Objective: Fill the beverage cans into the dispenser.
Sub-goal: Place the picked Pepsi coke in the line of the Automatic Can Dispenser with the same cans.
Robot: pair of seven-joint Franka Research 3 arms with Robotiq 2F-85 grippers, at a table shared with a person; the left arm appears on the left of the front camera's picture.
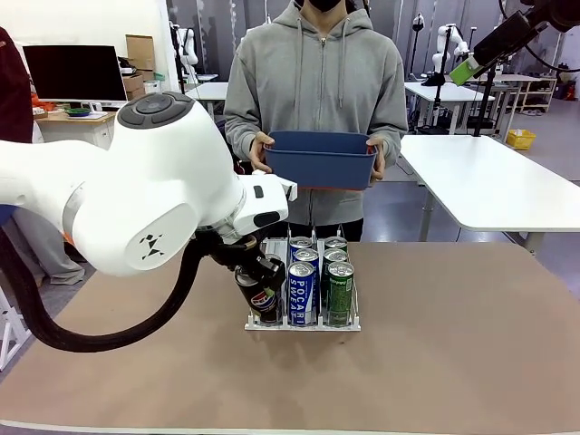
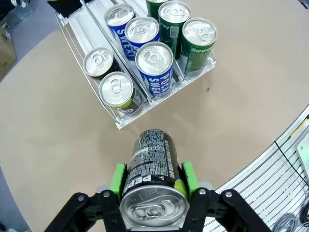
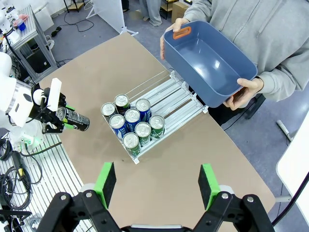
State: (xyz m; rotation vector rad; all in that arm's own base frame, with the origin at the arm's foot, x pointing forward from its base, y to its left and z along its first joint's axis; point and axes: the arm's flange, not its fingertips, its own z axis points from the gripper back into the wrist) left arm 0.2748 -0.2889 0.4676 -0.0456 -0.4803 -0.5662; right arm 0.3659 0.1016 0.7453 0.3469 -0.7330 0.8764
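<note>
My left gripper (image 2: 153, 178) is shut on a black Pepsi can (image 2: 150, 166), green pads on both sides of it. The can (image 1: 264, 300) hangs tilted just before the front left corner of the dispenser (image 1: 304, 324). The dispenser (image 2: 164, 99) holds several beverage cans: silver-topped dark ones (image 2: 116, 89) in one lane, blue Pocari Sweat cans (image 2: 154, 63) in the middle, green cans (image 2: 198, 38) in the other. My right gripper (image 3: 157, 186) stands open high above the table, nothing between its pads; it also shows raised at the top right (image 1: 467, 68).
A person at the far side holds an empty blue bin (image 1: 320, 161) in both hands above the table's edge. The bin (image 3: 207, 63) hangs beyond the rack's rear. Bare brown tabletop (image 1: 453, 344) lies right of and before the rack.
</note>
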